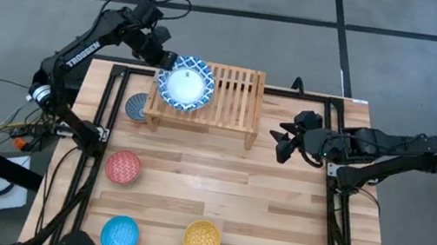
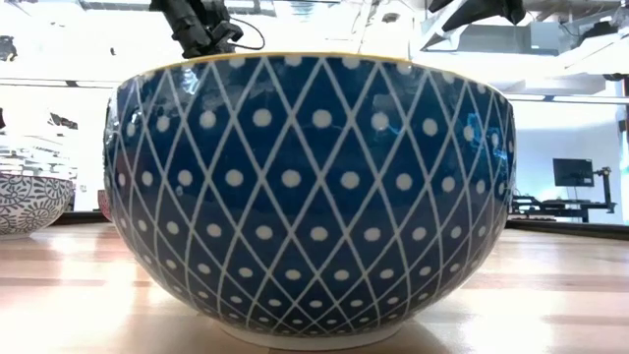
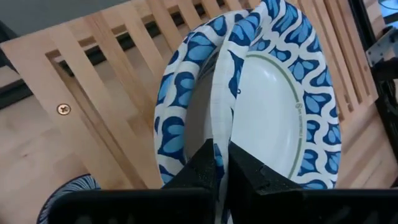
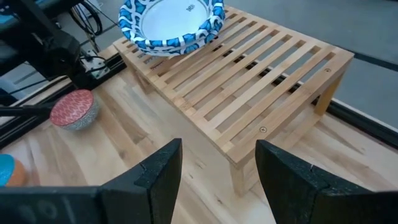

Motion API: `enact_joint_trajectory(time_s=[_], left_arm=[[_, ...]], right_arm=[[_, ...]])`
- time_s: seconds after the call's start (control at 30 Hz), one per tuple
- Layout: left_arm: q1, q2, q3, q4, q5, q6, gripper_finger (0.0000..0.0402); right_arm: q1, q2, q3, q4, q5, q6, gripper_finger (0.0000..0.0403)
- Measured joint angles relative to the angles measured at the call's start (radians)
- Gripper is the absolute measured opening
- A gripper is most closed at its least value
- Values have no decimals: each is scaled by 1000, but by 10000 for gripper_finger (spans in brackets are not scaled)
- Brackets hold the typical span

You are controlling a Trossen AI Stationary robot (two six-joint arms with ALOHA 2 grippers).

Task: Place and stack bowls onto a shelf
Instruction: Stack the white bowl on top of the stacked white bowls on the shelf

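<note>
Filling the low view, a glossy round bowl [image 2: 310, 192] shows blue lattice with white dots. On the slatted light-wood shelf [image 1: 227, 97] sit nested white bowls [image 1: 183, 84] with blue-patterned rims; the left tool [image 3: 222, 163] is clenched on the upper rim. The right tool [image 4: 217, 171] hangs released above the plank surface [image 1: 272, 228], beside the shelf.

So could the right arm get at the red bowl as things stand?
Probably yes: the right gripper hangs open beside the shelf, and bare tabletop lies between it and the red bowl. It is a long stretch, though.
</note>
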Motion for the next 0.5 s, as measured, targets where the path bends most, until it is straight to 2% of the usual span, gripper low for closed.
enact_joint_trajectory(time_s=[0.13,0.3,0.5], left_arm=[[0,1,0,2,20,0,38],[2,-14,8,-3,48,-1,107],[6,-44,71,-1,12,-20,182]], right_arm=[[-11,0,0,0,0,-1,230],[-39,0,0,0,-3,-11,230],[-56,-3,0,0,-18,-10,230]])
